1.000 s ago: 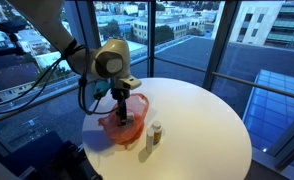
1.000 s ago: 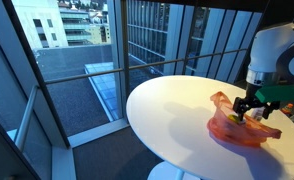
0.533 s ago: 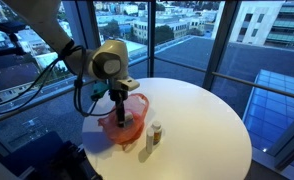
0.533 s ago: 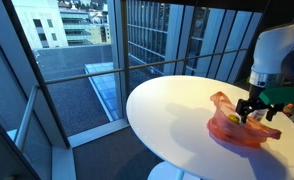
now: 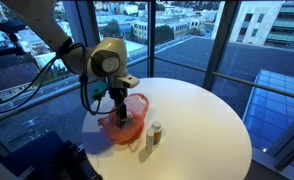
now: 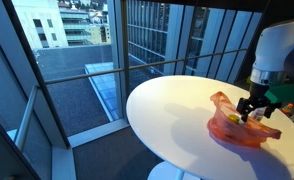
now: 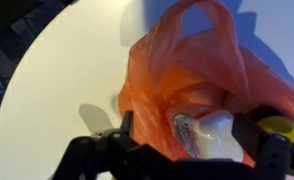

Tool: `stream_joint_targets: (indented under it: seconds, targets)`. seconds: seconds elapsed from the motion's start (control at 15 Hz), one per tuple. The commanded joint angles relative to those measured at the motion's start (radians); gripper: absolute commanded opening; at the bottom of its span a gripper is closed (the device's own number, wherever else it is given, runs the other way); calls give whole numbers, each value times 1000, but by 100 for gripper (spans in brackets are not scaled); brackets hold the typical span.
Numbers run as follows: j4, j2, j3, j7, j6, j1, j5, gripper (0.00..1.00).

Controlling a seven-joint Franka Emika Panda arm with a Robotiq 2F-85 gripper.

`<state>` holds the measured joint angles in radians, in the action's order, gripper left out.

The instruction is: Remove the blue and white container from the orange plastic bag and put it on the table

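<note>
The white container (image 7: 209, 136) lay inside the orange plastic bag (image 7: 187, 60), between the fingers of the gripper (image 7: 193, 128). They stood spread, gripping nothing.

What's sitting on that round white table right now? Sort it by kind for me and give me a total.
Orange plastic bag: 1
White container inside the bag: 1
Yellow item inside the bag, too hidden to name: 1
Small bottles standing beside the bag: 2
Total: 5
</note>
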<state>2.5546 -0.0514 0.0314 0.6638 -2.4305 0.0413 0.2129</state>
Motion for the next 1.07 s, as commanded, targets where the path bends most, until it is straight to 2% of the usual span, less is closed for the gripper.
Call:
stream_joint_targets:
  seconds: [0.0,0.13,0.27,0.67,1.0]
  targets:
    - [4,31,-8,-131,-8,-11,-3,100]
    - [-2,29,-8,-189,-5,-13,-2,100]
    - [-11,21,-2,-188,3,-17,12,100]
    - [-55,7,27,-132,2,-48,36,100]
    - [-99,-25,42,-26,1,-57,98,100]
